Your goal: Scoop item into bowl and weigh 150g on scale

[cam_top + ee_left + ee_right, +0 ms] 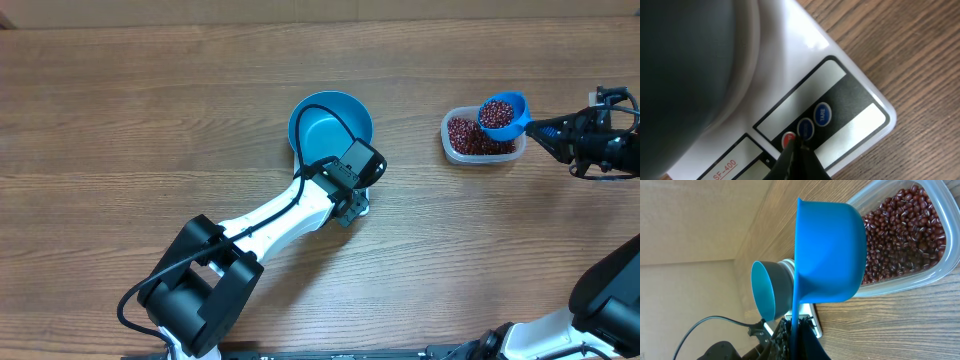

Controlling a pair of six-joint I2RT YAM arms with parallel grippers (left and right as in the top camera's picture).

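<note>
- My left gripper (794,156) has its fingers pressed together into one dark point and holds nothing. The tip touches the red button (788,140) on the front strip of the scale (805,55).
- Next along the strip is a blue button (805,129) whose marking is too small to read. After it comes a blue button reading "TARE" (822,114).
- Red underlined lettering at the bottom edge of the left wrist view reads "SF-400" (725,170). Anything before it is cut off.
- My own tip covers part of the red button, so I cannot read its mark. The pale panels beside the buttons show no figures I can make out.
- The teal bowl (330,125) stands on the scale near the middle of the desk (120,120). In the left wrist view it is only a blurred dark underside filling the upper left.
- From overhead, the bowl and my left wrist hide nearly all of the scale.
- My right gripper (545,128) is clamped on the handle of the blue scoop (503,115). In the right wrist view the handle runs edge-on into the fingers and is hard to make out.
- The scoop carries red-brown beans (497,112) and hangs over the far right corner of the clear tub (455,152). More beans lie in the tub.
- The tub sits toward the desk's right edge, well apart from the bowl. The right wrist view cuts off the tub and shows only the outside of the scoop.
</note>
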